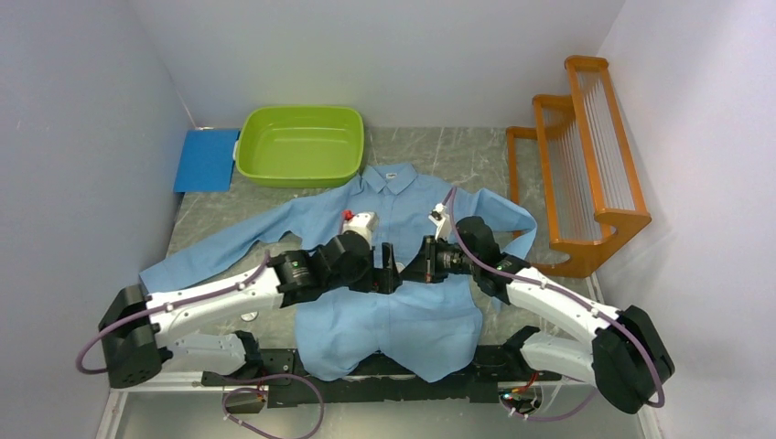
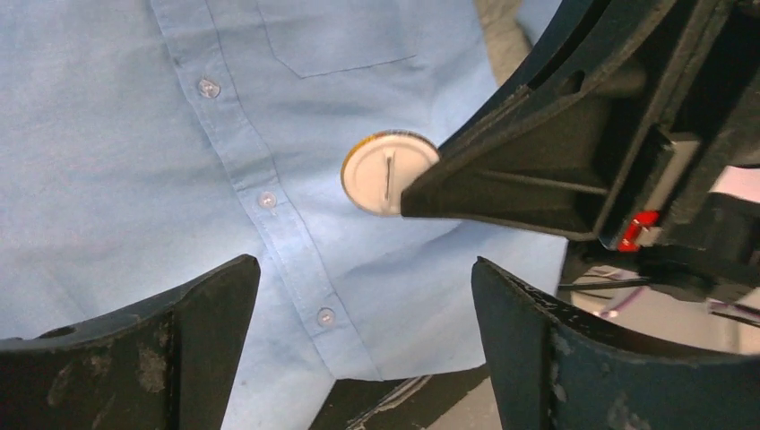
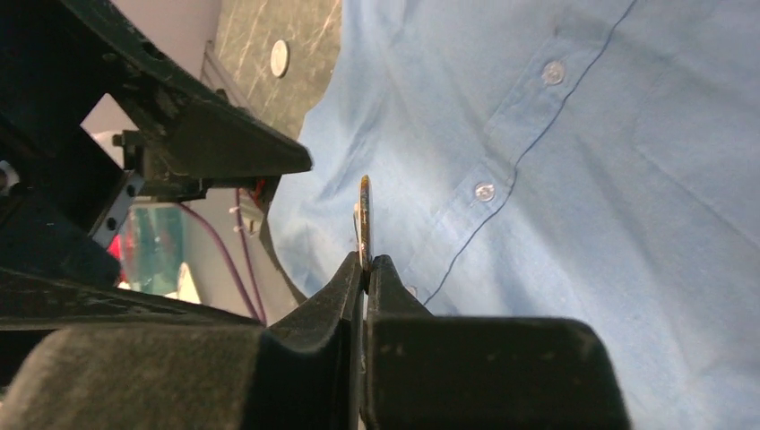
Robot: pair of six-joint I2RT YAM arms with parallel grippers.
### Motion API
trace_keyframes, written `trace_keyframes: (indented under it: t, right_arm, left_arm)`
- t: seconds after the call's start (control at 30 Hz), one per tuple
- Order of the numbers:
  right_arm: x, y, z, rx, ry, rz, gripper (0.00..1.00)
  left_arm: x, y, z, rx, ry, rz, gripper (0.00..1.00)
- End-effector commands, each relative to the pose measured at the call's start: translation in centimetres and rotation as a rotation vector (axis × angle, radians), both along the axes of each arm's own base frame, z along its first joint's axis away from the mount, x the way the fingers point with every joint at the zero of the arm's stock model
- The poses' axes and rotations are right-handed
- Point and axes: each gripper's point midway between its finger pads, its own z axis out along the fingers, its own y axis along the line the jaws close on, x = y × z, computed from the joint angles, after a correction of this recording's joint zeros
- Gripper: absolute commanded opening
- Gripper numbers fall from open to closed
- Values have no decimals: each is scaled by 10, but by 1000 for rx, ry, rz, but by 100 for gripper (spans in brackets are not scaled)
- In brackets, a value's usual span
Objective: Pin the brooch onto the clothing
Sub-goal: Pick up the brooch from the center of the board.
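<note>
One edge of the brooch (image 2: 387,172) is all the right gripper (image 3: 366,264) clenches (the left gripper (image 2: 363,279) gapes empty nearby), poised over the light blue shirt (image 2: 107,161) beside its button placket (image 2: 280,235), so it may pivot or slip once the pin (image 2: 389,184) pushes against loose cloth.

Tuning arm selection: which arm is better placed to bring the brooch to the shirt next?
Right. The right gripper is shut on the brooch, holding it on edge over the shirt front. The left gripper is open and empty, so it is probably better used to steady the fabric.
</note>
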Motion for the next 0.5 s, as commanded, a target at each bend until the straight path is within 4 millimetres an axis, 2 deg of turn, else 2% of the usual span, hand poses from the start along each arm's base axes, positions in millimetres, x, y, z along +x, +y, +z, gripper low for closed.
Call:
trace_keyframes:
  t: [0.0,0.17,0.3,0.47]
  right_arm:
    - [16,-7,19,-55,-150,-23,0]
    - [22,-18,28,-88,-239,-59,0]
    - [24,-24,38,-68,-321,-94,0]
    - [18,-26,54,-33,-392,-76,0]
  left_arm:
    - [8,8,32,-145,-60,28,95]
    - [17,29,45,-355,-32,44,95]
    - [25,48,33,-444,-29,84,95]
    - [20,51,22,-474,-10,55,95]
